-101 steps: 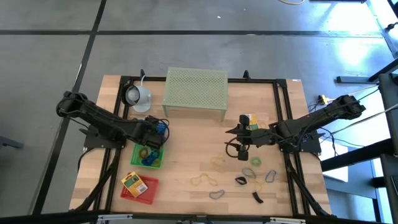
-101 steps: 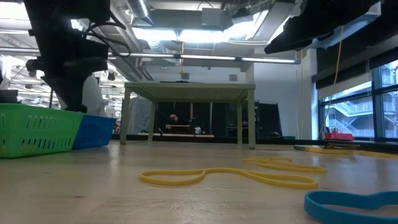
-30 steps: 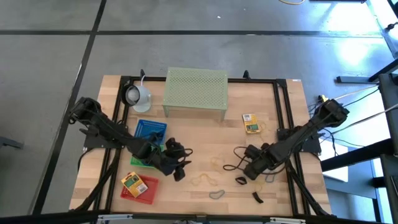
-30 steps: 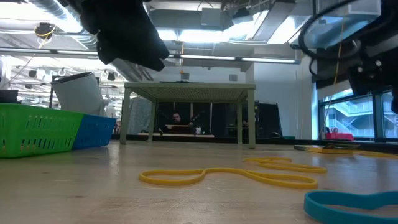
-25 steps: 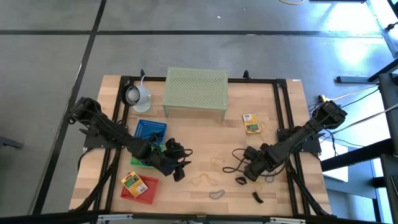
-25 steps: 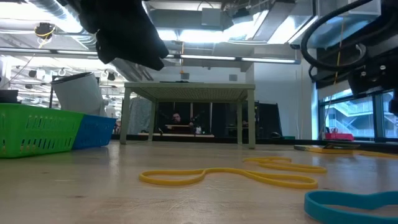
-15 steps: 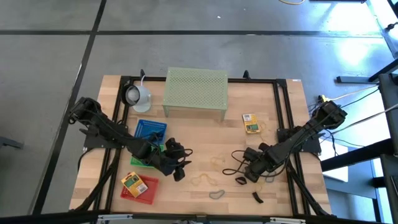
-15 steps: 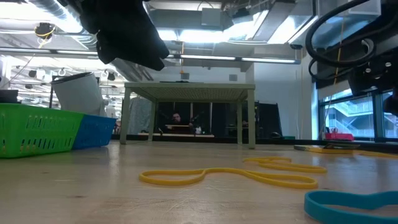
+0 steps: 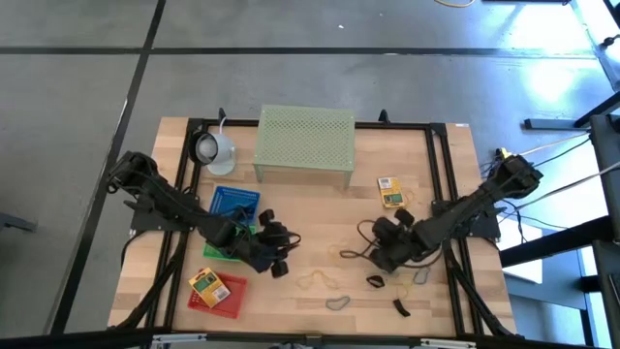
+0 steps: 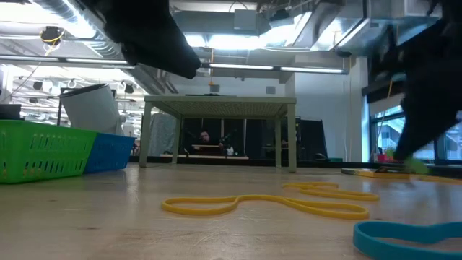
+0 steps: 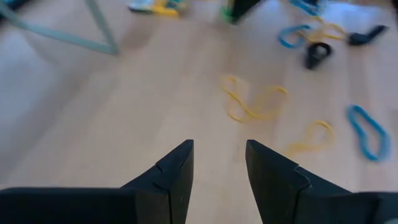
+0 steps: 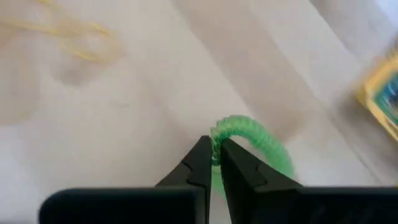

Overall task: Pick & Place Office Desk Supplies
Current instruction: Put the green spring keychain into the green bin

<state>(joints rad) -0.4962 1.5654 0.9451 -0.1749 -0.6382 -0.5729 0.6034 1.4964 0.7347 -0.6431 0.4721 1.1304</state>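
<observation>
1. The right gripper [image 12: 213,155] sat right of centre in the overhead view, its jaws pinched shut on a green loop [image 12: 255,138], held just above the worktop [image 9: 310,218].
2. The left gripper [image 11: 217,155] hung at lower left of centre, beside the green basket [image 9: 221,250]; its jaws stood partly apart with nothing between them.
3. Yellow loops [image 9: 317,281] lay on the boards between the two grippers, with a blue loop [image 9: 337,302] below them.
4. Black clips [image 9: 375,281] rested under the right gripper.
5. One yellow box [image 9: 390,192] lay at the upper right, another [image 9: 207,284] in the red basket [image 9: 231,300].
6. The green mesh stand [image 9: 304,143] stood at the top centre.
</observation>
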